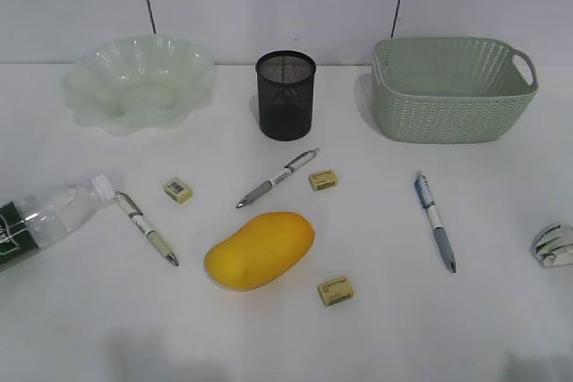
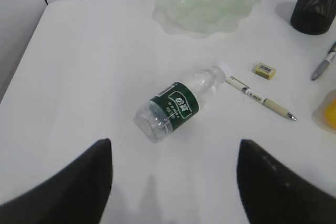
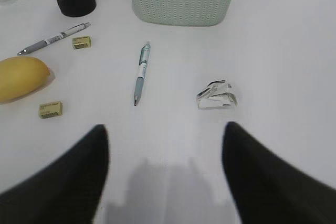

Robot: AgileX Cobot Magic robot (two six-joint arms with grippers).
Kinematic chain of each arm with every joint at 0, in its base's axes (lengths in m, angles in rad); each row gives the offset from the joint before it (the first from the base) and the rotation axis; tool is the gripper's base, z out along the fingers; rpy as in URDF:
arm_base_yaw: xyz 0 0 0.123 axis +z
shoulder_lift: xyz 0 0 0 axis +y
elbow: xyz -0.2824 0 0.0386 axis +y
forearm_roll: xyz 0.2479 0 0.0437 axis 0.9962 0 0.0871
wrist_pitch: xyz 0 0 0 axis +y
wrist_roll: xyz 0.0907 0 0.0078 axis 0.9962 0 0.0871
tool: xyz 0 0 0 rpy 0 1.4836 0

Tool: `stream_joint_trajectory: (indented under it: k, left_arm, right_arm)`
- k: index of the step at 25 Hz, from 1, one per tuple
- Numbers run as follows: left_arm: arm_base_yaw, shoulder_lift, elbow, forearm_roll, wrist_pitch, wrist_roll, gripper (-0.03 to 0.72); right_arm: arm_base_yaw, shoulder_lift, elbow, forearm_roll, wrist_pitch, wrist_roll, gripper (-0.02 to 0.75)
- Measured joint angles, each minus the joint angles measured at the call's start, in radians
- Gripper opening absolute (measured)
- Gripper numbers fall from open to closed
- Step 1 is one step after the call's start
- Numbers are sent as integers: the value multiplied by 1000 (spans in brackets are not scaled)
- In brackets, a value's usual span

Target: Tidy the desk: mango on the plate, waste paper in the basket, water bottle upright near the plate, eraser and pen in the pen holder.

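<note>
crumpled white waste paper wad [image 1: 556, 245] sits at 3 o'clock by the white desk [image 1: 501, 310] edge. clear green-label water bottle [image 1: 45, 218] lies at 9 o'clock. both grippers, left gripper [image 2: 173, 182] and right gripper [image 3: 165, 174], hover spread, holding nothing.

Matt white desk [image 1: 501, 310], glassy translucent plate [image 1: 139, 82], black wire-mesh pen holder [image 1: 286, 96], smooth-skinned mango [image 1: 260, 250].
</note>
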Motion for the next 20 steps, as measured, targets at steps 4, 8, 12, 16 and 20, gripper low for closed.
stream_joint_trajectory:
  k: [4,8,12,16,20]
  left_arm:
    - [0,0,0,0,0,0,561]
    - [0,0,0,-1,0,0,561]
    - [0,0,0,-15,0,0,561]
    - [0,42,-10,-28,-4,0,561]
    - [0,138,-64,-31,-21,5,561]
  right_arm:
    - [0,0,1,-2,0,1,610]
    - [0,0,1,-3,0,3,596]
    - [0,0,1,-3,0,4,592]
    - [0,0,1,-3,0,5,592]
    - [0,0,1,-3,0,5,592]
